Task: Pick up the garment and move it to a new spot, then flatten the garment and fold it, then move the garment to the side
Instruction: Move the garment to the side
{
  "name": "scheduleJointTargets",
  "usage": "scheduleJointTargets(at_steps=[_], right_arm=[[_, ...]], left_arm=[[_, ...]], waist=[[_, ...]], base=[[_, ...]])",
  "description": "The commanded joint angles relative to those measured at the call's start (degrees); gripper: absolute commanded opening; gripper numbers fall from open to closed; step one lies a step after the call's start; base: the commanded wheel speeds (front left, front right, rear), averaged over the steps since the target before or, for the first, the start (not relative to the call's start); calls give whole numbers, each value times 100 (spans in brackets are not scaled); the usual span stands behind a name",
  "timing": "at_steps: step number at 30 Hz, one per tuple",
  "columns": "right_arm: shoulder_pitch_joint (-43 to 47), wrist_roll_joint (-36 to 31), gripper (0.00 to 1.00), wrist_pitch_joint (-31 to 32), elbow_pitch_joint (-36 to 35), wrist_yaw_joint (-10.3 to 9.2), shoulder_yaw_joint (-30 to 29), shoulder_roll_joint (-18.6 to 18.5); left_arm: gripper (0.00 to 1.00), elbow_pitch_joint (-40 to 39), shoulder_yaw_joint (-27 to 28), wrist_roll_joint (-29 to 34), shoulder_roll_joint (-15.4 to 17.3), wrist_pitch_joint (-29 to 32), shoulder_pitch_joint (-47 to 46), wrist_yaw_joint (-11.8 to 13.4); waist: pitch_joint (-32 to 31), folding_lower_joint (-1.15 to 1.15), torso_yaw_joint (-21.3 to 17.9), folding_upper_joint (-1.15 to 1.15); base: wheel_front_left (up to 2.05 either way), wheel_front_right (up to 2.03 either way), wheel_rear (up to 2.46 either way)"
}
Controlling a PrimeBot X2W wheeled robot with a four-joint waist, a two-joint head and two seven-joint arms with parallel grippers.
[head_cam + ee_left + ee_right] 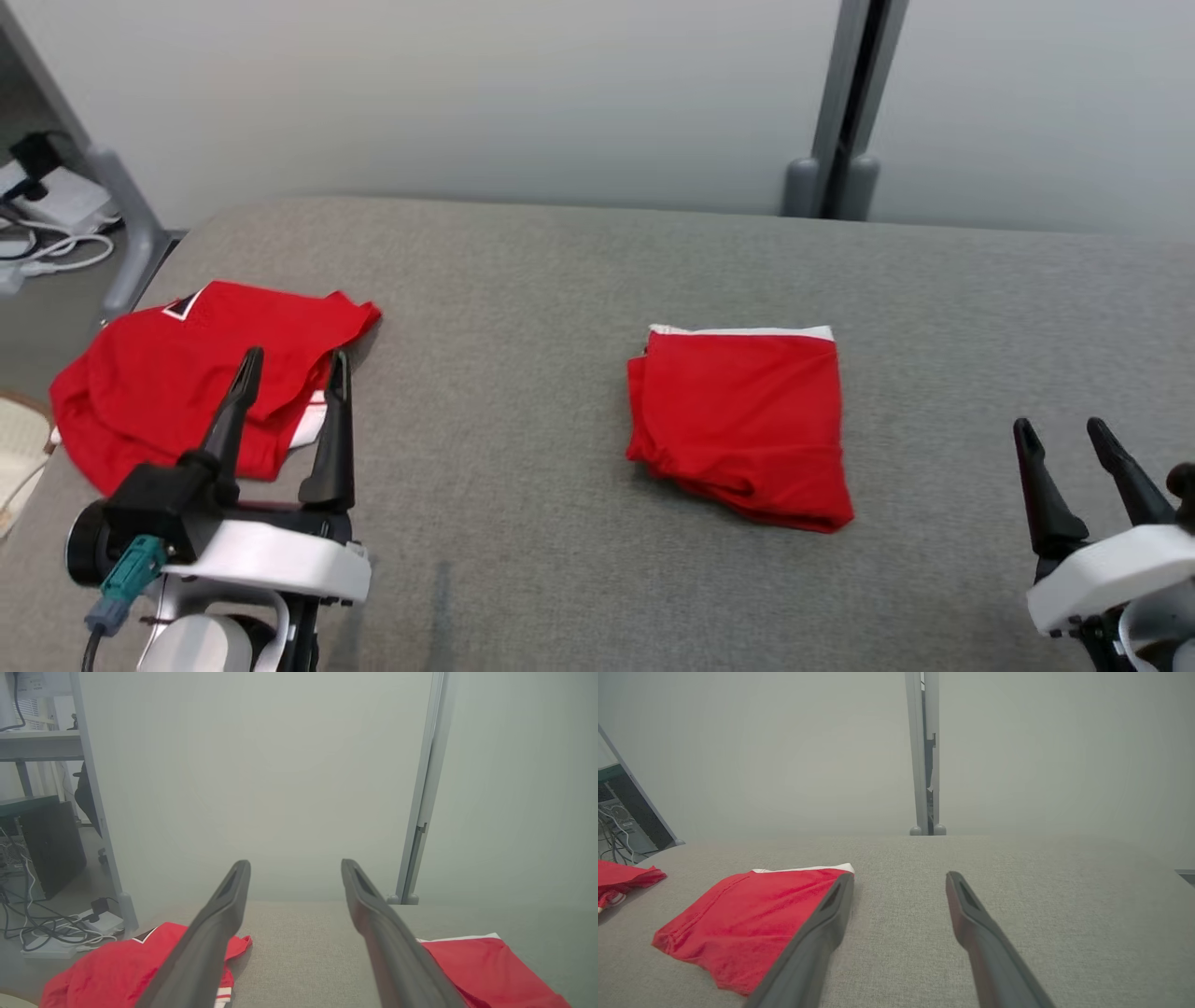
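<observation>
A red garment (742,420) with a white band along its far edge lies folded in a neat rectangle at the middle of the grey table (560,280); it also shows as a red garment (747,919) left of my right fingers and a red garment (490,966) at the lower right. A second, crumpled red garment (159,373) (117,970) lies at the table's left edge. My left gripper (294,359) (295,863) stands open, its tips over the crumpled garment's near right side. My right gripper (1061,429) (900,875) is open at the lower right, well right of the folded garment.
Grey partition walls with a post (845,112) stand behind the table. On the floor to the left lie a power strip and cables (56,215), with a dark computer tower (51,849) nearby. A pale object (19,448) sits by the table's left edge.
</observation>
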Motion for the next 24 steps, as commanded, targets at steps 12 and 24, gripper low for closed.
scheduleJointTargets(at_steps=[12,24], right_arm=[[-1165,124,100,14,1383,0,538,-363],[-1614,574,0,152,2359,0,1282,-435]], left_arm=[[100,552,-92,-148,-360,-542,-857,-331],[100,881,-19,-114,-451,-679,-1066,-439]], waist=[[1155,0,1119,0],[1278,0,1036,0]], base=[[0,0,0],[0,0,0]])
